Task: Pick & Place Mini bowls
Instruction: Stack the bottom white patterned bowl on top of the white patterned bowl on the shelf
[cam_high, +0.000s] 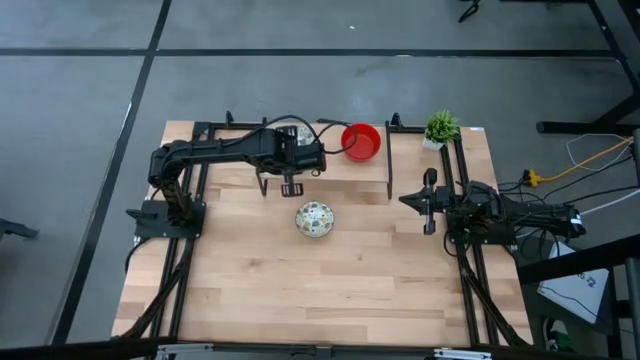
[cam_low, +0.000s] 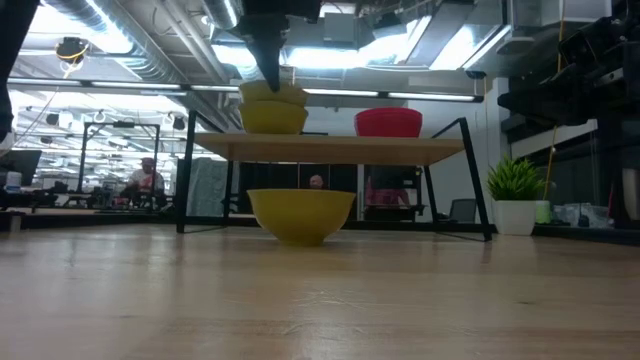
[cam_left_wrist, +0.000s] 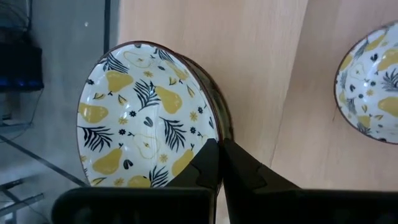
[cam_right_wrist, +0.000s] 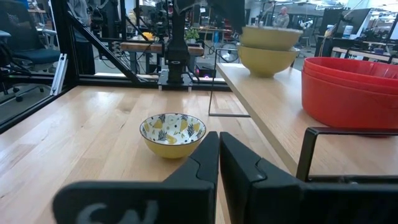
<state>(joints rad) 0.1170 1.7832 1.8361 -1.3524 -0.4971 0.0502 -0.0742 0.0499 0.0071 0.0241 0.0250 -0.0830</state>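
Closed left fingers (cam_left_wrist: 219, 163) on stacked pear-patterned bowls' (cam_left_wrist: 146, 115) rim, atop shelf (cam_high: 340, 166).

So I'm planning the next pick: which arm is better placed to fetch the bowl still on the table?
Probably the left. Its gripper hangs over the shelf by the stacked patterned bowls, near the table bowl. The right gripper, shut, waits by the table's right edge, farther off.

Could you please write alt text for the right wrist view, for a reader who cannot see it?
A pear-patterned mini bowl sits alone on the wooden table, seen past the shut right gripper. On the raised shelf beside it are stacked yellow bowls and stacked red bowls.
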